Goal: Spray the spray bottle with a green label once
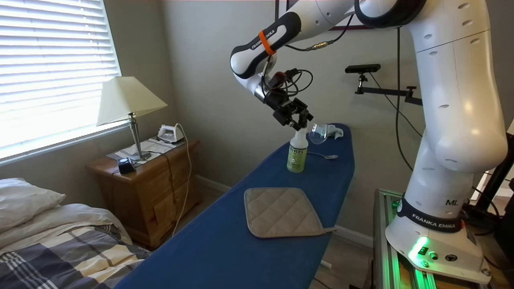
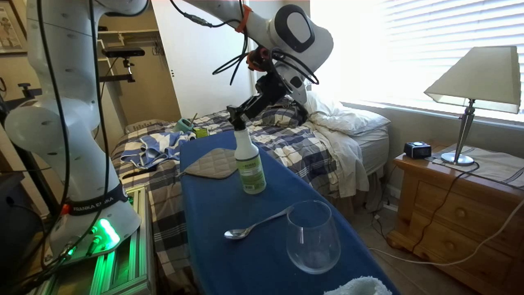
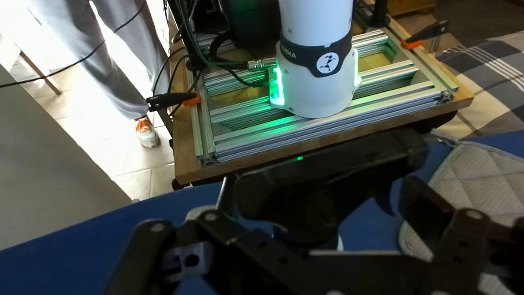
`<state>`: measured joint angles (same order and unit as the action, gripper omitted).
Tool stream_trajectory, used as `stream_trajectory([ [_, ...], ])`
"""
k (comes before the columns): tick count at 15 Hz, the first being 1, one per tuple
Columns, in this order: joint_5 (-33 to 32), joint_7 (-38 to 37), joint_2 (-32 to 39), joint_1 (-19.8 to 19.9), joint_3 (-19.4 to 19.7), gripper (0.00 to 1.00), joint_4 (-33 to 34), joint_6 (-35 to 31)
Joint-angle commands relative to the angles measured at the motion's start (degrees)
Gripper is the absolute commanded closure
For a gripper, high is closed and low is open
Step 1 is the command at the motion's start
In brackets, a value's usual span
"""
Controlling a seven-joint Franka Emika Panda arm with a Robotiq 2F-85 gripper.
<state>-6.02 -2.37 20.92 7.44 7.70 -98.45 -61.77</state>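
The spray bottle (image 1: pixel 297 154) stands upright on the blue ironing board. It has a white neck, a yellow-green label and a dark trigger head; it also shows in an exterior view (image 2: pixel 250 172). My gripper (image 1: pixel 299 120) is at the bottle's head, coming in tilted from above. In the wrist view the dark spray head (image 3: pixel 327 180) lies between the fingers of the gripper (image 3: pixel 319 200). The finger on the right stands beside the trigger with a visible gap. The finger on the left is close to the back of the head; contact there is unclear. The bottle's body is mostly hidden in the wrist view.
On the ironing board (image 1: pixel 225 249), a beige quilted pot holder (image 1: pixel 283 212) lies near the bottle. A spoon (image 2: pixel 237 233), a clear glass (image 2: pixel 313 241) and a white cloth (image 2: pixel 360 287) are on the bottle's other side. A lamp (image 1: pixel 130 100) stands on a wooden nightstand (image 1: pixel 140 188).
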Motion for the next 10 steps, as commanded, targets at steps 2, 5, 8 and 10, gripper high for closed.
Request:
stream_trajectory([
  [2,0.4,0.5,1.6,0.5,-0.3,0.06,2.8,2.3],
  [5,0.4,0.5,1.8,0.5,-0.3,0.1,3.0,2.5],
  [8,0.3,0.4,2.1,0.5,-0.3,0.15,3.2,2.7],
  [10,0.3,0.4,2.3,0.5,-0.3,0.18,3.5,2.9],
])
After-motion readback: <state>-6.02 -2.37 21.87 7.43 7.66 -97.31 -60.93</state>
